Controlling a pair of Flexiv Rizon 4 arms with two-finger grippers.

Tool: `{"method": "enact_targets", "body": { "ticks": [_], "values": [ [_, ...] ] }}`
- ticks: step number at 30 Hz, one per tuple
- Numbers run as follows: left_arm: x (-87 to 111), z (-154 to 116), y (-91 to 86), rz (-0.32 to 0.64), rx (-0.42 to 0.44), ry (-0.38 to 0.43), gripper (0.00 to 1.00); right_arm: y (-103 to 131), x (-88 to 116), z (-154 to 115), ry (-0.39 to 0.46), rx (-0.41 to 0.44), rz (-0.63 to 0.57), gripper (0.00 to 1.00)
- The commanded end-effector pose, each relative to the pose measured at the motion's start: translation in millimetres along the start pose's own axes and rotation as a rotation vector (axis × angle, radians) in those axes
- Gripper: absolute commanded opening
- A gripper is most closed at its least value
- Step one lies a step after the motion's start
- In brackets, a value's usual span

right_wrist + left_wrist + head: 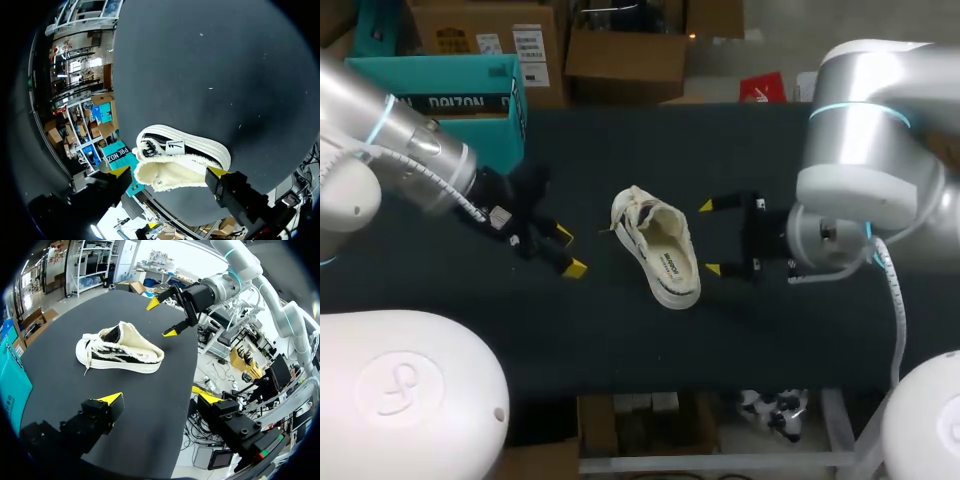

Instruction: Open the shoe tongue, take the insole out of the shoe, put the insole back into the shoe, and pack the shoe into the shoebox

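Note:
A white low shoe with black stripes (657, 247) lies on the dark table, its opening up and a pale insole showing inside. My left gripper (570, 251) stands open just left of it, apart from it. In the left wrist view the shoe (120, 347) lies ahead of the open left gripper (160, 399). My right gripper (710, 237) is open close to the shoe's right side, with nothing held. From the right wrist the shoe (180, 160) sits just ahead of the spread right gripper (169, 172). The teal shoebox (450, 100) stands at the back left.
The black table top (620, 340) runs to its front edge a short way in front of the shoe. My right gripper (162, 318) shows beyond the shoe in the left wrist view. The teal box (117, 155) appears behind the shoe in the right wrist view.

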State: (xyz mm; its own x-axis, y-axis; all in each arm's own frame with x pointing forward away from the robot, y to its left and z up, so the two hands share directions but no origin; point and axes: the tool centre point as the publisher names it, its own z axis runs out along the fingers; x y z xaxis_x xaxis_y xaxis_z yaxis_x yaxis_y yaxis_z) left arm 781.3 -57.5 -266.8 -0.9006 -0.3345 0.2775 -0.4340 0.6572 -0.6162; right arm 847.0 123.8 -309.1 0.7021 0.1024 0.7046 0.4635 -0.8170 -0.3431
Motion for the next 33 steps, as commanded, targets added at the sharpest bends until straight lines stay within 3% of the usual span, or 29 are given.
{"method": "enact_targets", "body": {
  "ticks": [1, 4, 8, 24, 33],
  "values": [
    [-1.3, 5.5, -7.1, -0.006, -0.021, -0.002, 1.0, 10.2, 7.3, -1.5, -0.035, 0.945, -0.004, 1.0],
    [0.1, 7.0, -8.3, -0.004, -0.026, -0.003, 1.0, 14.5, 7.7, 0.5, -0.017, 0.993, -0.009, 1.0],
    [0.7, 7.8, -8.6, 0.004, -0.024, -0.005, 1.0, 13.8, 7.2, 2.3, 0.01, 0.927, 0.006, 1.0],
    [-1.6, 9.5, -7.9, 0.011, -0.02, 0.0, 1.0, 13.8, 7.2, 2.3, 0.01, 0.927, 0.006, 1.0],
    [-0.6, 19.0, -12.2, -0.078, -0.003, -0.057, 1.0, 23.7, 19.0, -3.3, -0.034, 1.071, -0.04, 1.0]
  ]
}}
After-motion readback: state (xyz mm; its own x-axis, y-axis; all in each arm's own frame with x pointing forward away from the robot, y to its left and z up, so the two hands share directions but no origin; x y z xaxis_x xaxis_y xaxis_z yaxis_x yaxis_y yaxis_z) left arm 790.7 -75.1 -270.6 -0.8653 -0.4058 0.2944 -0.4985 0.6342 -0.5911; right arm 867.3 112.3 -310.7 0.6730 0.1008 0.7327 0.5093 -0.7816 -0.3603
